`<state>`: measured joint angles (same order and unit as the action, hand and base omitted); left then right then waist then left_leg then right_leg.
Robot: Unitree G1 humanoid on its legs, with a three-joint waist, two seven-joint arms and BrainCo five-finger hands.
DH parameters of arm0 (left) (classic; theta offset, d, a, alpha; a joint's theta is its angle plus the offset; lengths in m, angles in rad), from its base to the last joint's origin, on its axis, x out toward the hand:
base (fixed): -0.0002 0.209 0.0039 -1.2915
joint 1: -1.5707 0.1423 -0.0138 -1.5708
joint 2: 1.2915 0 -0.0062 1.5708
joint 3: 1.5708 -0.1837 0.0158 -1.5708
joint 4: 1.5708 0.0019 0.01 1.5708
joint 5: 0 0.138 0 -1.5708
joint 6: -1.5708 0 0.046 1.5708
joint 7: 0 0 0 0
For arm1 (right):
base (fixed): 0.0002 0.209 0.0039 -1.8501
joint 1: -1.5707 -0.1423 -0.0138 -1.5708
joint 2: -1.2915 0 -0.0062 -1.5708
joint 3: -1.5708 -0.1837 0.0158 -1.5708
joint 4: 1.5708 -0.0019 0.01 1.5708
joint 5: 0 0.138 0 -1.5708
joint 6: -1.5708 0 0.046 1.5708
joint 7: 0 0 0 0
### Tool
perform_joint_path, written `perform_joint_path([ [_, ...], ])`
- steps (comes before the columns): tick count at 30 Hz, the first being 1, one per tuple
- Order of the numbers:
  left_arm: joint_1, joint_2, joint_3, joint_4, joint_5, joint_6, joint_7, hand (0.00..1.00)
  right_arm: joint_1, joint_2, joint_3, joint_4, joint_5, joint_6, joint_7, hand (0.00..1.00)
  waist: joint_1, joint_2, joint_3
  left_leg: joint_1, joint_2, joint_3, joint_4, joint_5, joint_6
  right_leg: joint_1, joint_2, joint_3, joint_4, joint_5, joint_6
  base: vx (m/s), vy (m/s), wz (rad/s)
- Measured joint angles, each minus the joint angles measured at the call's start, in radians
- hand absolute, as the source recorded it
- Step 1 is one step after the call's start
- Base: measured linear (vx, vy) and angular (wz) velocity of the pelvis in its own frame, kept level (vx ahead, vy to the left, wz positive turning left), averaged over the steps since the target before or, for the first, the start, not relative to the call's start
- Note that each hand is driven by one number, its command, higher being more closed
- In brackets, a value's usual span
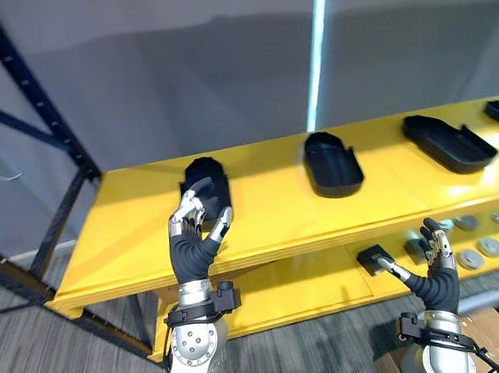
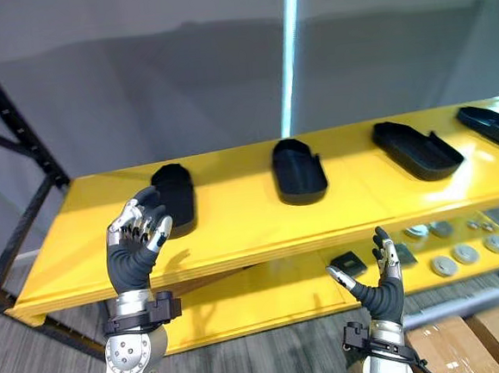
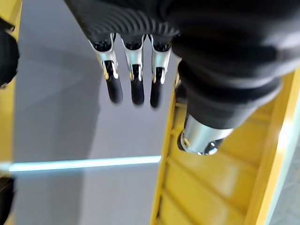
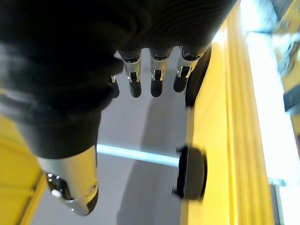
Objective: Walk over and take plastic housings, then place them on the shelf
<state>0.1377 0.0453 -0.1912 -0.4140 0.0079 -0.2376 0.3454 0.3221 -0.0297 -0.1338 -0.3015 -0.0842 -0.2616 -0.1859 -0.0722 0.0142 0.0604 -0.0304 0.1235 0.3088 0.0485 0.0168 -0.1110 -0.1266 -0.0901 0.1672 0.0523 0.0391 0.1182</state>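
On the shelf [image 1: 278, 214], just beyond the open, empty left hand [image 1: 196, 223], the leftmost housing [image 1: 210, 174] lies front-to-back; the open right hand [image 1: 435, 263] is farther off.

shelf board [image 1: 269, 213], ahead of both hands: smooth, glossy yellow | plastic housing [image 1: 216, 174], just past left hand [image 1: 189, 240]: matt black plastic | hand covers: dark, ribbed, matt; fingers silver metal with dark tips | discs [image 1: 471, 259], beside right hand [image 1: 436, 269]: dull grey metal
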Motion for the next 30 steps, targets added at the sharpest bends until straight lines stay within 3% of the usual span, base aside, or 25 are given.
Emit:
perform_joint_path([
  [1, 0.005, 0.001, 0.026, 0.004, 0.002, 0.002, 0.003, 0.0, -0.015, -0.01, 0.014, 0.003, 0.0, 0.0, 0.001, 0.0, 0.004, -0.003, 0.002, -0.031, 0.001, -0.034, 0.082, -0.048, 0.002, -0.021, 0.012, 0.04, 0.005, 0.009, -0.004, -0.1, 0.042, -2.09],
  [2, 0.018, -0.006, 0.077, 0.003, 0.011, 0.006, 0.013, 0.0, -0.045, -0.043, 0.041, 0.009, 0.0, -0.002, 0.001, 0.0, 0.009, 0.004, 0.003, -0.096, 0.004, -0.161, 0.244, -0.15, 0.015, -0.056, 0.047, 0.11, 0.007, 0.029, -0.008, -0.04, 0.107, -2.14],
  [3, 0.026, -0.013, 0.118, 0.003, 0.02, 0.006, 0.022, 0.0, -0.076, -0.078, 0.058, 0.02, 0.001, -0.005, 0.001, 0.0, 0.02, 0.028, 0.007, -0.134, 0.017, -0.315, 0.363, -0.241, 0.004, -0.071, 0.098, 0.169, 0.005, 0.048, -0.013, -0.03, 0.144, -2.17],
  [5, 0.027, -0.027, 0.156, 0.004, 0.034, 0.006, 0.029, 0.0, -0.099, -0.123, 0.06, 0.028, 0.016, -0.011, 0.012, 0.0, 0.032, 0.059, 0.018, -0.141, 0.018, -0.479, 0.432, -0.359, -0.018, -0.097, 0.158, 0.233, 0.008, 0.06, -0.006, -0.06, 0.195, -1.67],
  [7, 0.012, -0.026, 0.162, 0.024, 0.037, 0.007, 0.043, 0.0, -0.074, -0.117, 0.06, 0.036, 0.054, -0.016, 0.019, 0.0, 0.011, 0.048, 0.03, -0.157, -0.016, -0.502, 0.476, -0.394, 0.007, -0.107, 0.162, 0.27, 0.023, 0.057, -0.002, -0.08, 0.27, -0.56],
  [9, -0.018, -0.026, 0.153, 0.03, 0.037, 0.006, 0.046, 0.0, -0.048, -0.098, 0.077, 0.024, 0.086, -0.016, 0.04, 0.0, -0.01, 0.028, 0.05, -0.15, -0.063, -0.527, 0.514, -0.402, 0.018, -0.137, 0.159, 0.288, 0.135, 0.038, 0.024, -0.05, 0.223, 0.11],
  [11, -0.061, -0.037, 0.139, 0.034, 0.04, 0.006, 0.052, 0.0, -0.005, -0.052, 0.116, -0.032, 0.087, -0.015, 0.07, 0.0, 0.014, 0.018, 0.063, -0.133, -0.13, -0.574, 0.585, -0.409, 0.029, -0.158, 0.165, 0.344, 0.215, 0.015, 0.051, -0.05, 0.226, -0.52],
  [13, -0.075, -0.041, 0.135, 0.03, 0.057, 0.007, 0.059, 0.0, 0.01, -0.025, 0.148, -0.091, 0.087, -0.017, 0.075, 0.0, 0.03, 0.016, 0.064, -0.121, -0.16, -0.582, 0.588, -0.43, 0.068, -0.157, 0.162, 0.416, 0.161, 0.074, 0.057, -0.12, 0.264, -1.72],
  [14, -0.085, -0.048, 0.148, 0.024, 0.061, 0.006, 0.064, 0.0, -0.034, -0.007, 0.186, -0.073, 0.088, -0.017, 0.082, 0.0, 0.036, 0.013, 0.072, -0.125, -0.155, -0.501, 0.557, -0.422, 0.126, -0.173, 0.166, 0.342, 0.022, 0.262, -0.049, -0.2, 0.213, -2.47],
  [15, -0.092, -0.049, 0.157, 0.032, 0.062, 0.007, 0.063, 0.0, -0.061, 0.006, 0.198, -0.047, 0.09, -0.016, 0.083, 0.0, 0.05, 0.022, 0.081, -0.128, -0.118, -0.444, 0.529, -0.399, 0.121, -0.151, 0.153, 0.235, -0.067, 0.355, -0.126, -0.3, 0.195, -2.68],
  [16, -0.117, -0.053, 0.169, 0.063, 0.064, 0.009, 0.061, 0.0, -0.082, 0.018, 0.207, -0.013, 0.094, -0.017, 0.081, 0.0, 0.064, 0.014, 0.09, -0.122, -0.094, -0.359, 0.481, -0.362, 0.129, -0.167, 0.135, -0.005, 0.015, 0.289, -0.157, -0.33, 0.171, -2.57],
  [17, -0.127, -0.053, 0.186, 0.084, 0.064, 0.017, 0.063, 0.0, -0.12, 0.02, 0.219, 0.046, 0.093, -0.016, 0.082, 0.0, 0.089, 0.012, 0.095, -0.097, -0.065, -0.249, 0.406, -0.311, 0.14, -0.205, 0.112, -0.199, 0.233, 0.085, -0.181, -0.4, 0.223, -2.69],
  [18, -0.126, -0.055, 0.205, 0.085, 0.064, 0.019, 0.065, 0.0, -0.159, 0.019, 0.22, 0.094, 0.085, -0.015, 0.083, 0.0, 0.085, 0.024, 0.108, -0.073, -0.042, -0.18, 0.355, -0.271, 0.146, -0.201, 0.084, -0.265, 0.422, -0.057, -0.164, -0.33, 0.189, -2.25],
  [19, -0.129, -0.055, 0.206, 0.085, 0.063, 0.019, 0.065, 0.0, -0.169, 0.018, 0.213, 0.111, 0.084, -0.015, 0.083, 0.0, 0.085, 0.03, 0.112, -0.064, -0.034, -0.157, 0.333, -0.253, 0.142, -0.19, 0.064, -0.281, 0.493, -0.105, -0.152, -0.31, 0.087, -1.54],
  [20, -0.131, -0.056, 0.206, 0.085, 0.063, 0.017, 0.064, 0.0, -0.174, 0.011, 0.207, 0.142, 0.083, -0.015, 0.082, 0.0, 0.084, 0.028, 0.112, -0.046, -0.024, -0.112, 0.294, -0.226, 0.139, -0.155, 0.002, -0.318, 0.599, -0.169, -0.142, -0.26, -0.064, -1.14],
  [21, -0.124, -0.058, 0.207, 0.085, 0.059, 0.016, 0.064, 0.0, -0.171, -0.001, 0.203, 0.166, 0.083, -0.015, 0.083, 0.0, 0.083, 0.028, 0.11, -0.032, -0.01, -0.08, 0.264, -0.211, 0.132, -0.093, -0.058, -0.351, 0.642, -0.204, -0.133, -0.24, -0.103, -0.99],
  [22, -0.12, -0.058, 0.209, 0.086, 0.054, 0.016, 0.064, 0.0, -0.167, -0.005, 0.203, 0.173, 0.082, -0.014, 0.083, 0.0, 0.084, 0.025, 0.105, -0.031, -0.004, -0.068, 0.255, -0.206, 0.129, -0.06, -0.085, -0.369, 0.64, -0.22, -0.125, -0.21, -0.168, -0.98],
  [23, -0.108, -0.057, 0.228, 0.085, 0.052, 0.015, 0.063, 0.0, -0.165, -0.008, 0.203, 0.189, 0.082, -0.014, 0.083, 0.0, 0.086, 0.004, 0.088, -0.044, -0.002, -0.052, 0.233, -0.193, 0.102, 0.01, -0.143, -0.379, 0.584, -0.235, -0.1, -0.15, -0.168, -0.72],
  [24, -0.101, -0.054, 0.235, 0.085, 0.052, 0.015, 0.063, 0.0, -0.164, -0.006, 0.203, 0.195, 0.081, -0.014, 0.083, 0.0, 0.085, -0.013, 0.075, -0.061, -0.003, -0.045, 0.233, -0.183, 0.086, 0.044, -0.158, -0.375, 0.515, -0.239, -0.087, -0.19, -0.263, -0.73],
  [25, -0.098, -0.044, 0.246, 0.085, 0.052, 0.015, 0.061, 0.0, -0.161, -0.002, 0.202, 0.201, 0.078, -0.014, 0.083, 0.0, 0.086, -0.045, 0.055, -0.089, -0.008, -0.034, 0.233, -0.165, 0.06, 0.077, -0.152, -0.37, 0.372, -0.284, -0.014, -0.17, -0.31, -0.76],
  [26, -0.089, -0.054, 0.258, 0.1, 0.052, 0.014, 0.061, 0.0, -0.167, -0.007, 0.199, 0.209, 0.077, -0.01, 0.088, 0.0, 0.099, -0.063, 0.039, -0.114, -0.011, -0.029, 0.213, -0.14, 0.038, 0.095, -0.127, -0.37, 0.221, -0.302, -0.021, -0.15, -0.315, -0.77],
  [27, -0.076, -0.067, 0.258, 0.118, 0.048, 0.024, 0.061, 0.0, -0.163, -0.011, 0.188, 0.218, 0.077, -0.003, 0.091, 0.0, 0.099, -0.05, 0.034, -0.113, -0.003, -0.049, 0.191, -0.133, 0.036, 0.091, -0.104, -0.368, 0.194, -0.271, -0.013, -0.05, -0.257, -1.03],
  [28, -0.052, -0.082, 0.253, 0.119, 0.046, 0.029, 0.053, 0.0, -0.155, -0.014, 0.173, 0.218, 0.078, 0.004, 0.091, 0.0, 0.096, -0.032, 0.025, -0.076, 0.01, -0.062, 0.15, -0.117, 0.029, 0.117, -0.052, -0.341, 0.127, -0.228, -0.042, 0.05, -0.206, -0.89],
  [30, -0.036, -0.087, 0.251, 0.124, 0.046, 0.032, 0.04, 0.0, -0.138, -0.012, 0.163, 0.238, 0.078, 0.006, 0.091, 0.0, 0.088, -0.035, 0.021, -0.031, 0.052, -0.041, 0.102, -0.097, 0.002, 0.132, -0.001, -0.314, 0.091, -0.2, -0.039, 0.08, -0.198, -0.81],
])
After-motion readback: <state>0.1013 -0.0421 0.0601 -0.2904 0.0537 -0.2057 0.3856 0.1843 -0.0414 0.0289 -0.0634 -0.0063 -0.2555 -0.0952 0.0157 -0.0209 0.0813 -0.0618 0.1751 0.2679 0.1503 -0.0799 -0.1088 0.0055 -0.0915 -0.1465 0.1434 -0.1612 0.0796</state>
